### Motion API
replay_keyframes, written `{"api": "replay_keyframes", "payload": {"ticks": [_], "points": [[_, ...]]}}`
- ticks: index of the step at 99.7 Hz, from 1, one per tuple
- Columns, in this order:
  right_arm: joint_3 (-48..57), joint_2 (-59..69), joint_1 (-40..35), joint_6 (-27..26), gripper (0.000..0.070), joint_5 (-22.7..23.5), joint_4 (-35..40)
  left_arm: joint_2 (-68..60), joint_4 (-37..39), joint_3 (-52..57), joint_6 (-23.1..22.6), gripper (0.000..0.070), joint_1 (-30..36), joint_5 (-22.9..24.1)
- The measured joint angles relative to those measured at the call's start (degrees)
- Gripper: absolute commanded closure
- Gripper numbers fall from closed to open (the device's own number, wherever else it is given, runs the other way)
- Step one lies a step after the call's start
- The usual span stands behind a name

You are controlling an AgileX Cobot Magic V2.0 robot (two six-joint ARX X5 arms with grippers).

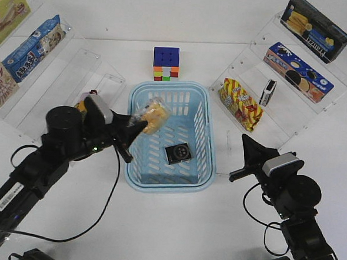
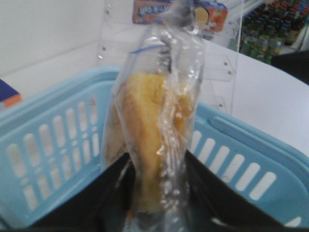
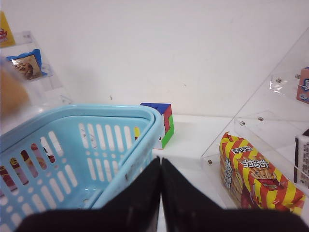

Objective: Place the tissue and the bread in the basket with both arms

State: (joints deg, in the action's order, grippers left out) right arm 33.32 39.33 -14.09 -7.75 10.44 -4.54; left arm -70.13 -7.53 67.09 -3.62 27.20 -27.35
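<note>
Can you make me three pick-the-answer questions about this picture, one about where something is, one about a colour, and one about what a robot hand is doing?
1. Where is the black tissue pack?
A. On the right shelf
B. Lying inside the basket
C. In the right hand

2. What colour is the basket?
A. Light blue
B. Red
C. Yellow

3. What is the left hand doing?
A. Resting open on the table
B. Gripping the puzzle cube
C. Holding the bread over the basket

Answers: 1 B, the pack lies on the slotted basket floor. 2 A, its walls and rim are pale blue. 3 C, the wrapped bread is pinched between its fingers above the basket's left side.
</note>
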Motion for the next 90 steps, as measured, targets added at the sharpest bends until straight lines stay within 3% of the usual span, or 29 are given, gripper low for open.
{"api": "replay_keyframes", "payload": {"ticks": [5,28,33,39,40,61,73,90], "points": [[0.0,0.0,0.0,0.02,0.07,0.02,0.0,-0.96,0.24,0.0,0.07,0.0201,1.22,0.0],[0.0,-0.02,0.0,0.02,0.07,-0.87,0.02,0.09,0.26,0.02,-0.04,0.0238,0.92,1.84],[0.0,-0.22,0.0,0.0,0.07,-1.68,0.04,1.46,-0.57,0.04,-0.07,0.0374,-0.07,3.87],[0.0,-0.66,0.0,0.0,0.07,-2.58,0.02,3.82,-1.55,0.09,-0.09,0.0685,-1.53,7.87],[0.0,-0.72,0.0,0.0,0.07,-2.8,-0.02,4.26,-1.81,0.13,-0.07,0.07,-1.77,8.59],[0.0,-1.22,0.0,0.0,0.07,-3.17,0.13,14.16,-10.49,1.27,0.0,0.07,-5.9,25.57],[0.0,-1.22,0.0,0.0,0.07,-3.17,0.09,18.62,-15.8,-0.83,1.22,0.0699,-8.15,27.52],[0.0,-1.22,0.0,0.0,0.07,-3.19,0.09,29.38,-7.96,-16.15,3.3,0.07,-9.88,28.94]]}}
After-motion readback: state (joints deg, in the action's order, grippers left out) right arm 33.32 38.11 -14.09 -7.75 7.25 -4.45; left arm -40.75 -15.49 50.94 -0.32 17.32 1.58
